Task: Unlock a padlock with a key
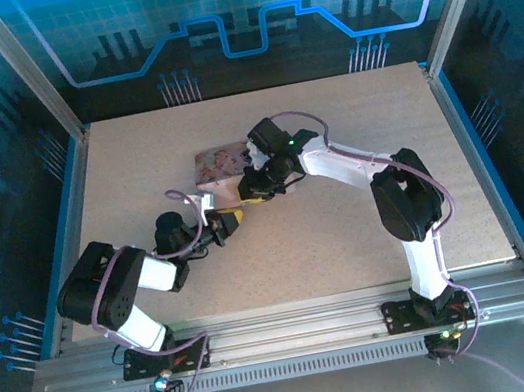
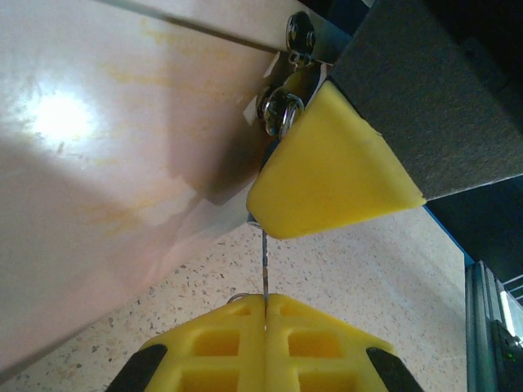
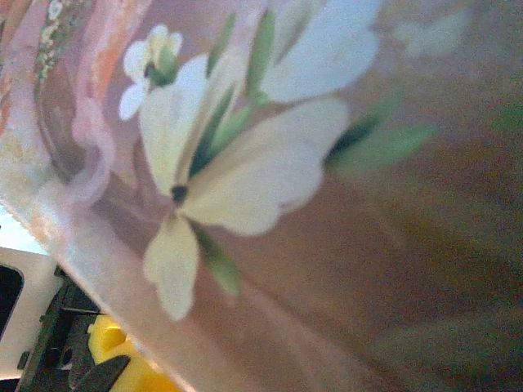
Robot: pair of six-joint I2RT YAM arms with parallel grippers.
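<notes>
My left gripper is shut on the key, a thin dark blade standing up from between its yellow fingers. The blade's tip runs under the lower edge of a yellow finger of my right gripper. That finger lies over the padlock at the front of the pink tin. Of the padlock, the silvery shackle shows by the tin's hasp; its body is hidden. The right gripper's own jaws are hidden in the right wrist view behind the flower-printed lid.
The pink tin sits mid-table, just beyond both grippers. A yellow pad peeks below the tin's edge. Speckled tabletop lies under the key. The aluminium frame rail runs along the table's edge.
</notes>
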